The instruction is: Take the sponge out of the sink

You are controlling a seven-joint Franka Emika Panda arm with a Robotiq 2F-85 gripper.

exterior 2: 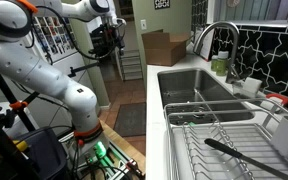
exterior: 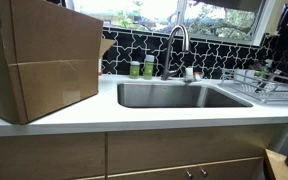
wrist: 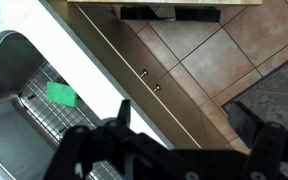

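The sponge [wrist: 61,94] is a small bright green pad lying on a wire grid at the bottom of the sink [wrist: 9,70], seen at the left of the wrist view. The steel sink with its curved faucet [exterior: 176,45] shows in both exterior views [exterior: 214,97] [exterior 2: 184,85], but the sponge is hidden in the first. My gripper [wrist: 189,122] is open and empty, its two dark fingers spread wide. It hangs high over the tiled floor in front of the cabinets, apart from the counter. The arm [exterior 2: 44,60] stands away from the sink.
A large cardboard box [exterior: 39,60] stands on the white counter beside the sink. Two green-labelled bottles [exterior: 142,68] stand behind the basin. A wire dish rack [exterior 2: 224,140] holding a dark utensil sits on the other side. A dark mat [wrist: 274,90] lies on the floor.
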